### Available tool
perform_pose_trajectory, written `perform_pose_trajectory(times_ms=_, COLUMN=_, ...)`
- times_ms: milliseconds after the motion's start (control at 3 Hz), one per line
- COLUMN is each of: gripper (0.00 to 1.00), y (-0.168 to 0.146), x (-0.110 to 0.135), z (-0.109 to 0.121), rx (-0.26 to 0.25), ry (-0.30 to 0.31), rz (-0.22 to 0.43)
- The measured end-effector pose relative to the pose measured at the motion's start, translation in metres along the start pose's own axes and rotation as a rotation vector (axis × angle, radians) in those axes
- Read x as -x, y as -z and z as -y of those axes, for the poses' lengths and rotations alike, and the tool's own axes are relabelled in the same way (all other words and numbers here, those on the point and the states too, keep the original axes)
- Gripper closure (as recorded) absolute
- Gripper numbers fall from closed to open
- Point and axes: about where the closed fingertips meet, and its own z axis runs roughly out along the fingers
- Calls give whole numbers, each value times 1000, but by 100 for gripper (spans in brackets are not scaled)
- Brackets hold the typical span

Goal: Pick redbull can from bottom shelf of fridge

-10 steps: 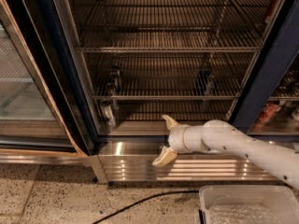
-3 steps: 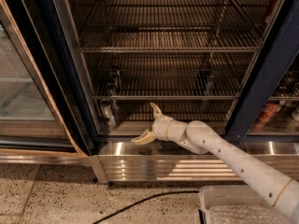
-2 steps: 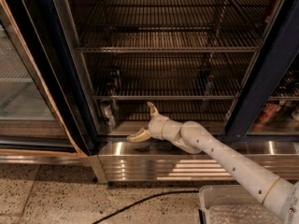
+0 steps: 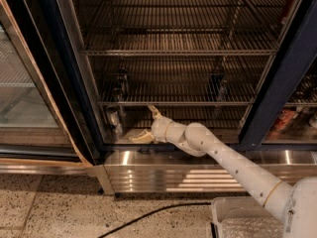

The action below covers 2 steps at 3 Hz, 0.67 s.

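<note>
The redbull can [image 4: 114, 119], small and silvery, stands upright at the far left of the bottom shelf [image 4: 230, 131] of the fridge [image 4: 278, 81]. My gripper [image 4: 146, 125] reaches in over the front edge of that shelf on a white arm coming from the lower right. It is open, with one finger [image 4: 154, 112] pointing up and the other [image 4: 141, 137] lying low near the shelf. It is just right of the can, a short gap apart, and holds nothing.
Wire racks [image 4: 178, 51] span the fridge above. The open glass door [image 4: 25, 98] stands at the left. A red-orange can [image 4: 285, 119] sits behind the right door. Below are the louvred steel base [image 4: 163, 175], a black cable [image 4: 148, 214] and a white bin [image 4: 237, 222].
My gripper has moved left and further into the fridge, from in front of the steel base to low over the bottom shelf near the can. It stays open.
</note>
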Motion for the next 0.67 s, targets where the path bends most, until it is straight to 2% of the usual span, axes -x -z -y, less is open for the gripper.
perform_pose_trajectory(times_ms=333, gripper=10, y=-9, x=6, z=-2, rx=30, ry=13, rz=10)
perform_pose_trajectory(times_ms=667, gripper=15, y=-16, x=10, z=-5, rx=56, ry=20, rz=21)
